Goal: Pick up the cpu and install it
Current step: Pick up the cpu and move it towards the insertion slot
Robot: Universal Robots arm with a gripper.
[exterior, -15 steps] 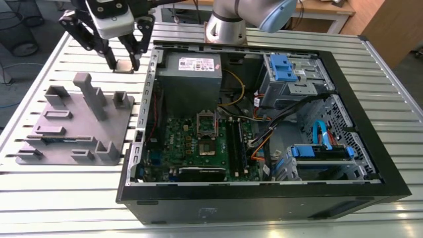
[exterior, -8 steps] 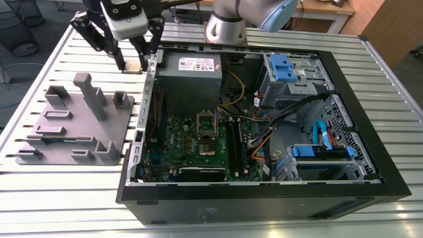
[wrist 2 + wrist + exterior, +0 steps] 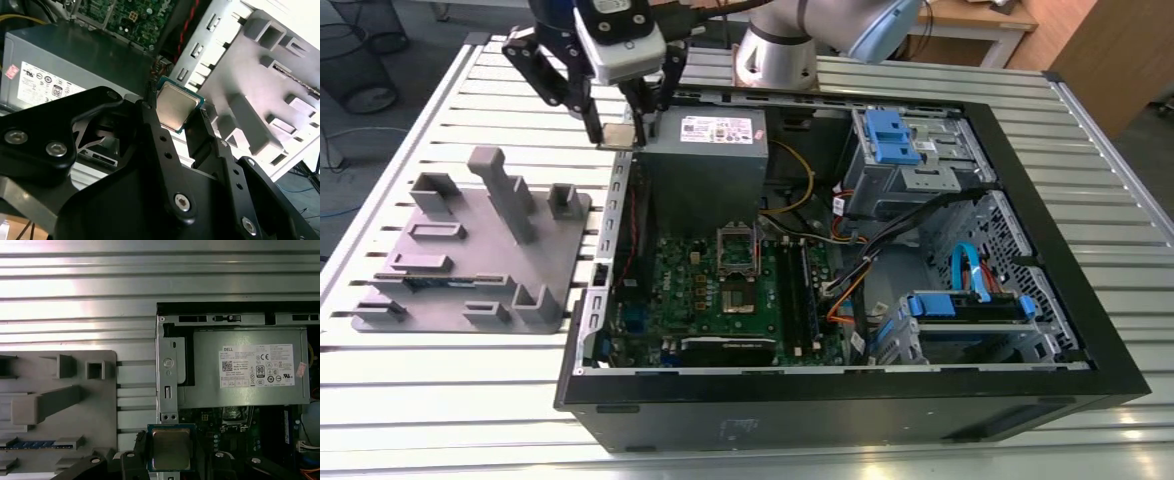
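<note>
Second wrist view shows you the gripper [image 3: 176, 114] closed on the cpu [image 3: 174, 106], with its black fingers [image 3: 148, 109] pinching opposite edges and the silvery top facing the camera. From the exterior view, you see the chip held by the power supply's [image 3: 707, 150] corner at the case [image 3: 1041, 330] wall. It sits between the gray fixture [image 3: 467, 250] and the motherboard socket [image 3: 738, 250], well apart from the socket.

A white block [image 3: 616, 50] caps the wrist. Beside the block, the arm [image 3: 781, 50] is a silvery-grey tube with a pale blue cap [image 3: 881, 25] at its joint. Below the block is the matte black gripper [image 3: 624, 135], made of flat linked bars. In the second wrist view, silver screws [image 3: 182, 201] stud those bars and small holes dot the fingers [image 3: 161, 142].
</note>
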